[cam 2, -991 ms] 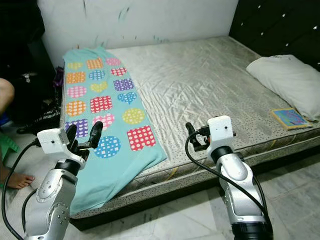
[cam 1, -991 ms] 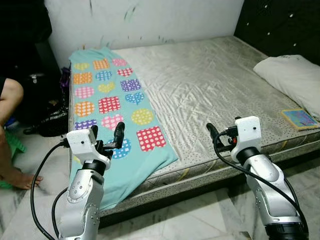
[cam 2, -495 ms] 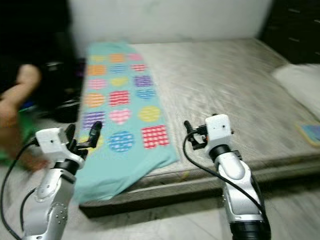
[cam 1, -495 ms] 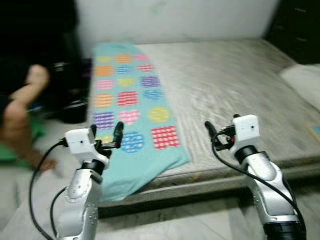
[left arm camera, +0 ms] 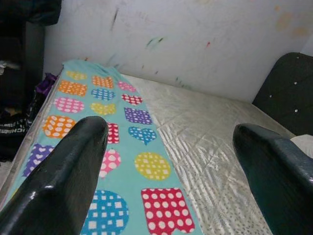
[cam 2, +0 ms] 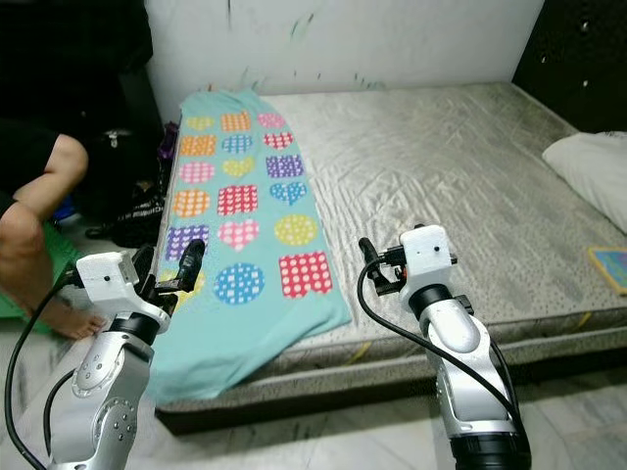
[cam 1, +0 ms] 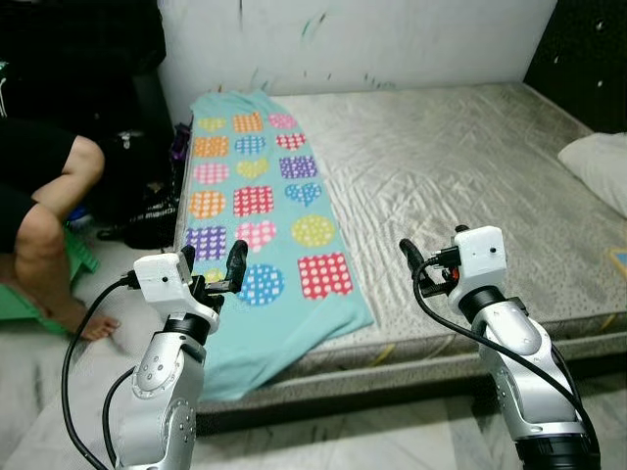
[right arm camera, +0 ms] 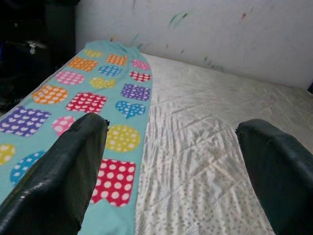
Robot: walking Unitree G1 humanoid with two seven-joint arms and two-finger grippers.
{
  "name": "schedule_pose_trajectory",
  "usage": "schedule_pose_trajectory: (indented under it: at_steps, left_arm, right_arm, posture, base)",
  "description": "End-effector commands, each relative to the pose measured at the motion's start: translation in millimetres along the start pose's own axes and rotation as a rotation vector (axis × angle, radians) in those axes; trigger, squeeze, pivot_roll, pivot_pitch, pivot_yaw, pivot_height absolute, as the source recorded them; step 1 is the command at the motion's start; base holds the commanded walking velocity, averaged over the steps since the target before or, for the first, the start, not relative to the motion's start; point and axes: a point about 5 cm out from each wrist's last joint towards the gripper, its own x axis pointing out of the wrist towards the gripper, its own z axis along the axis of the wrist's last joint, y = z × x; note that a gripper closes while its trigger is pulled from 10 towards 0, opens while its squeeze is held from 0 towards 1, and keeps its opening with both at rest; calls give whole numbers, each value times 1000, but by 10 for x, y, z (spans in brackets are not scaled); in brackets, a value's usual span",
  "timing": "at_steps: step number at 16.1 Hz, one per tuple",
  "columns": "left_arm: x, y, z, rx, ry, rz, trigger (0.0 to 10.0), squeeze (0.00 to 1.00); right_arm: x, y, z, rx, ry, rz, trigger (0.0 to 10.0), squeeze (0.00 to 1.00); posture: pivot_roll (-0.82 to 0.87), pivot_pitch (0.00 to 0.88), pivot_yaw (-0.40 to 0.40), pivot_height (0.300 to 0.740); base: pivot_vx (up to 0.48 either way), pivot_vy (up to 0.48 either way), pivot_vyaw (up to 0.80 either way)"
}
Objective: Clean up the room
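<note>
A teal blanket [cam 1: 257,201] printed with coloured hearts and squares lies along the left side of the bed [cam 1: 460,166], and its near end hangs over the mattress edge. My left gripper [cam 1: 210,262] is held open in the air above that hanging end, apart from it. My right gripper [cam 1: 427,264] is also open, hovering over the bed's front edge to the right of the blanket. Both wrist views look along the blanket [left arm camera: 122,127] toward the wall, between widely spread fingers [left arm camera: 63,171] [right arm camera: 58,171] with nothing in them.
A person sits at the far left with a bare leg [cam 1: 44,230] on the floor, next to a green item. Dark bags [cam 1: 147,211] lie beside the bed. A white pillow [cam 2: 588,166] and a book [cam 2: 612,266] lie on the bed's right side. Pale tiled floor [cam 1: 372,441] runs in front.
The camera has swung left: the person's leg is more in view, and the pillow and book have slid toward the right edge. Both grippers hold the same open pose.
</note>
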Motion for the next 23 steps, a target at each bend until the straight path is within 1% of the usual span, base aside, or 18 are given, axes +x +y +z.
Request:
schedule_pose_trajectory:
  at_steps: [1,9,14,16,20,23]
  left_arm:
    - [14,-4,37,6,-13,-12,10000,0]
    - [17,-5,38,8,-13,-12,10000,0]
    - [26,10,39,13,-12,-3,10000,0]
    - [30,10,46,12,-13,-3,10000,0]
    - [65,33,62,20,-10,28,10000,0]
    - [81,35,68,15,-12,28,10000,0]
  right_arm:
    - [2,-23,4,4,-2,-13,10000,0]
    - [13,-12,9,7,-6,-11,10000,0]
    - [25,-12,14,8,-10,-15,10000,0]
    - [39,-3,34,-9,-21,-7,10000,0]
    - [106,25,97,-12,-44,4,10000,0]
    - [128,41,112,-21,-50,14,10000,0]
  posture:
    - [-133,17,-5,740]
    - [-129,16,-4,740]
    - [-127,14,-2,740]
    - [-127,14,-2,740]
    - [-113,15,-4,740]
    - [-113,9,-16,740]
  base:
    - [296,0,0]
    - [310,0,0]
    - [0,0,0]
    - [0,0,0]
    - [0,0,800]
    - [0,0,800]
